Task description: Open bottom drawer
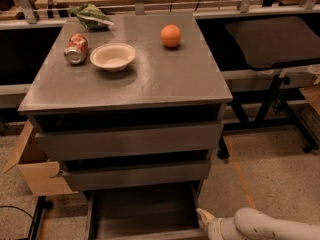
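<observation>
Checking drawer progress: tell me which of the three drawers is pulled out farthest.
The bottom drawer, its box interior exposed; the top drawer and middle drawer show only grey fronts. The gripper sits at its right front corner.

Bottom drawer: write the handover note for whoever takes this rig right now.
Gripper: low at the picture's bottom edge, by the right front corner of the bottom drawer; whether it touches the drawer cannot be told.
Bottom drawer: pulled out well beyond the middle drawer front and top drawer front, with its inside showing.
Done: the drawer looks open.
Left: probably only to confirm it is out far enough and back the arm away.
On the cabinet top: can, bowl, orange.
</observation>
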